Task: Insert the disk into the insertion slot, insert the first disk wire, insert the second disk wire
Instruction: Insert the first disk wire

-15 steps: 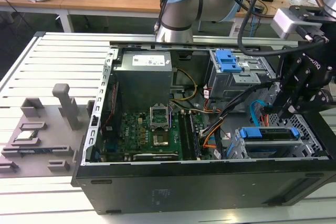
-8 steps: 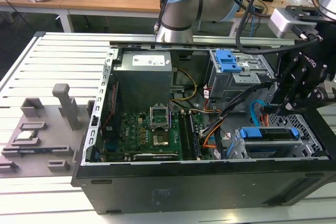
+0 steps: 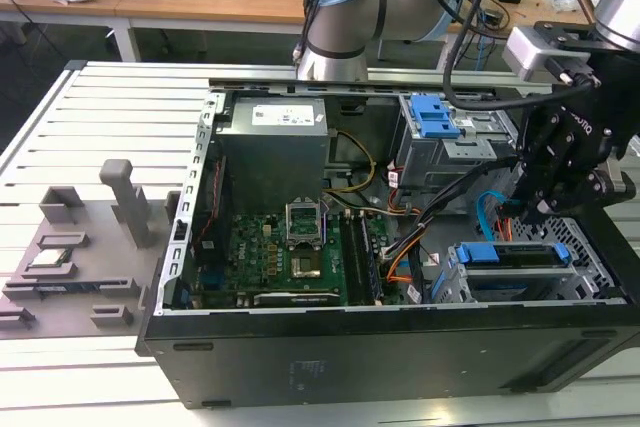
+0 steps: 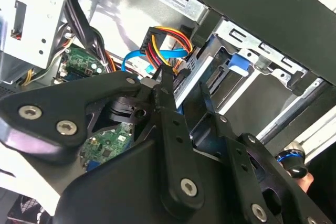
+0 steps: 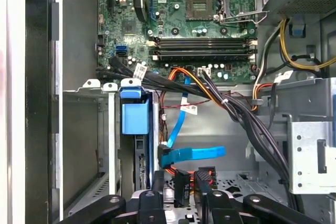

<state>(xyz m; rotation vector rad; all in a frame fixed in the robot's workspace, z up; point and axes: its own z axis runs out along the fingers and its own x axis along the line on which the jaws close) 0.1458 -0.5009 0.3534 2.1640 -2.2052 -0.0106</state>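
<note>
The gripper (image 4: 184,83) hangs low inside the open computer case (image 3: 350,357). Its two black fingers (image 4: 172,121) stand apart with a clear gap between them, and nothing is clamped. The disk (image 3: 510,255), in its blue carrier, already lies in the insertion slot (image 3: 597,265), just below the hand.

Just beyond the fingertips sits the dark plug of the first disk wire (image 4: 165,40), its orange, red and black strands fanning away from the hand. In the first wrist view the plug lies between the two fingers. I cannot tell whether either pad touches it, or whether it is fully seated in the disk's connector. The second disk wire (image 5: 194,153), flat and light blue, crosses just past the same fingertips, with its end plug close beside the first one.

The step in hand looks like the first wire's insertion. To do it well, the plug should be squared to the disk's rear edge and pushed straight along the connector's axis (a tilted push would likely jam it). The fingers should bear on the plug's body rather than on the strands.

Room is tight. The slot's metal wall stands close on one side of the hand, a thick black cable bundle (image 5: 247,119) runs near the other, and the blue cable loops just ahead. Open space lies above the hand, out of the case.
</note>
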